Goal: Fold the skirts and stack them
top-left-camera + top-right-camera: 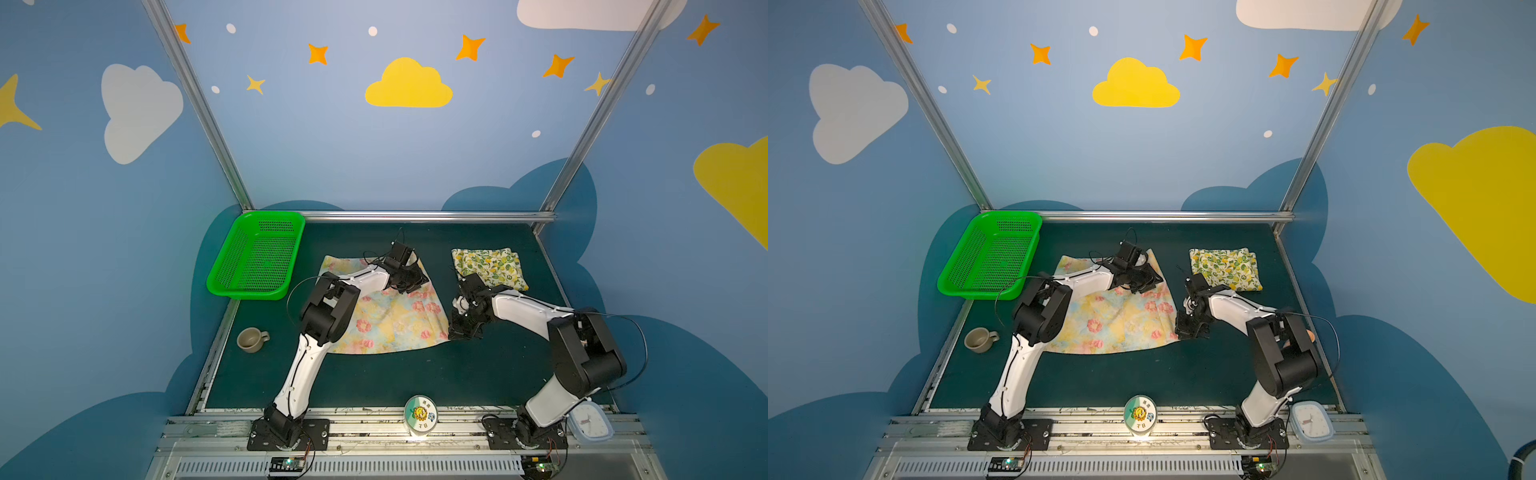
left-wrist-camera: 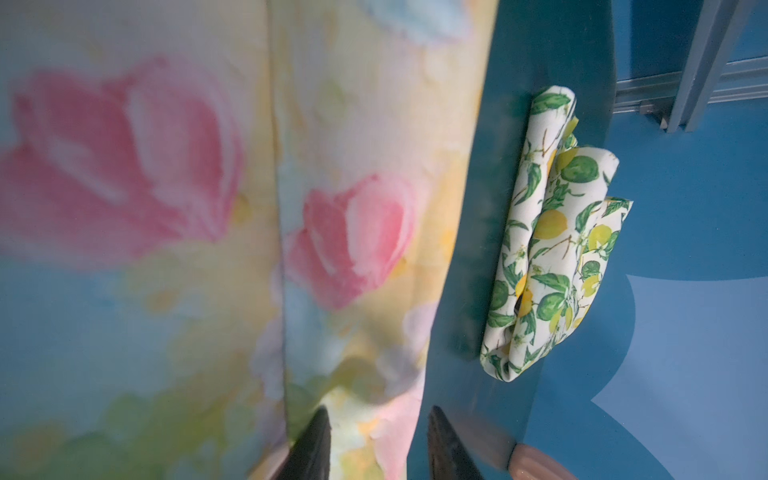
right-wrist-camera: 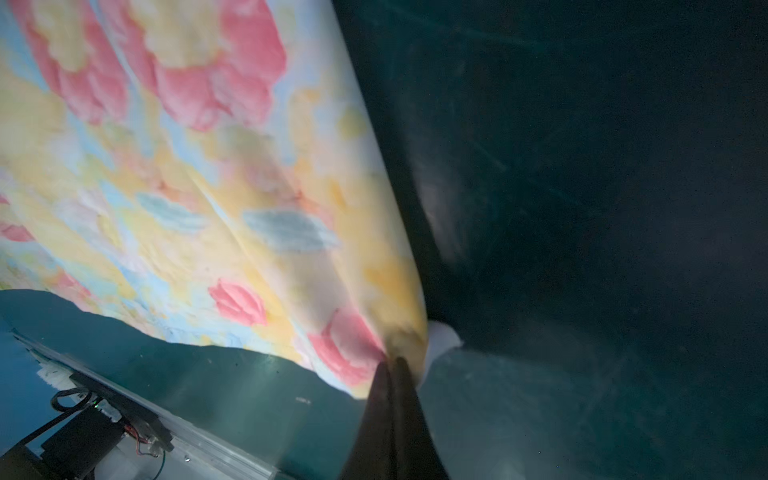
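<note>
Right gripper (image 3: pixel 390 361) pinches a corner of the pale yellow, pink-flowered cloth skirt (image 1: pixel 390 320); left gripper (image 2: pixel 378 415), jaws partly apart, straddles its edge.

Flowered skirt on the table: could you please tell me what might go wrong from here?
1. The right gripper pinches only the corner tip of the flowered skirt; it may slip free on lifting.
2. The left gripper is open over the right edge; closing there might catch just one layer.
3. The folded lemon skirt lies near the right arm; a swing could disturb it.
</note>
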Tool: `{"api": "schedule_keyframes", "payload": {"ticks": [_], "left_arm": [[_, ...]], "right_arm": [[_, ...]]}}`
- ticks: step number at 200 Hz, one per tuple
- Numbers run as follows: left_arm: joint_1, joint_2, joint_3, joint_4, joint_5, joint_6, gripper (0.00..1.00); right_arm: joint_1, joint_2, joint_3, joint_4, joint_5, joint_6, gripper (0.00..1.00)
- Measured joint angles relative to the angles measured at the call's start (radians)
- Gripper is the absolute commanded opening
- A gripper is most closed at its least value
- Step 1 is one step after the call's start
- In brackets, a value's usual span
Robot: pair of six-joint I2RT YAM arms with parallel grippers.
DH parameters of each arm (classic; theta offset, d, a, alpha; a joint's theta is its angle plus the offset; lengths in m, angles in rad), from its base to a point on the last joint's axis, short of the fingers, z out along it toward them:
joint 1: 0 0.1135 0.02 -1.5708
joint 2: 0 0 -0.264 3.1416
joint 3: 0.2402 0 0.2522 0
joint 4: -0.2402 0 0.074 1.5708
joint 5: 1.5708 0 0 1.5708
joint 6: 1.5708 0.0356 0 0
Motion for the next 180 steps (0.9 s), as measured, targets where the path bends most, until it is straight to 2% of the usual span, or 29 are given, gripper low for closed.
{"api": "schedule_keyframes", "payload": {"ticks": [46,56,67,74,95,158,180], "left_arm": [[0.000,0.003,0.007,-0.003,0.000,0.000,0.39],[0.000,0.003,0.008,-0.003,0.001,0.000,0.39],[0.000,0.003,0.008,-0.003,0.001,0.001,0.39],[0.000,0.003,0.008,-0.003,0.002,0.002,0.39],[0.000,0.005,0.011,-0.007,0.002,0.005,0.39],[0.000,0.014,0.029,-0.018,0.010,0.009,0.39],[0.001,0.018,0.035,-0.021,0.013,0.012,0.39]], "right_arm": [[0.000,-0.044,-0.030,-0.035,0.023,0.001,0.00],[0.000,-0.049,-0.037,-0.037,0.027,0.001,0.09],[0.000,-0.058,-0.041,-0.040,0.032,0.006,0.29],[-0.001,-0.065,-0.042,-0.040,0.032,0.008,0.38],[-0.007,-0.080,-0.041,-0.027,0.034,0.000,0.48],[-0.074,-0.047,-0.050,0.093,-0.027,-0.003,0.51],[-0.083,-0.033,-0.051,0.138,-0.063,-0.001,0.41]]}}
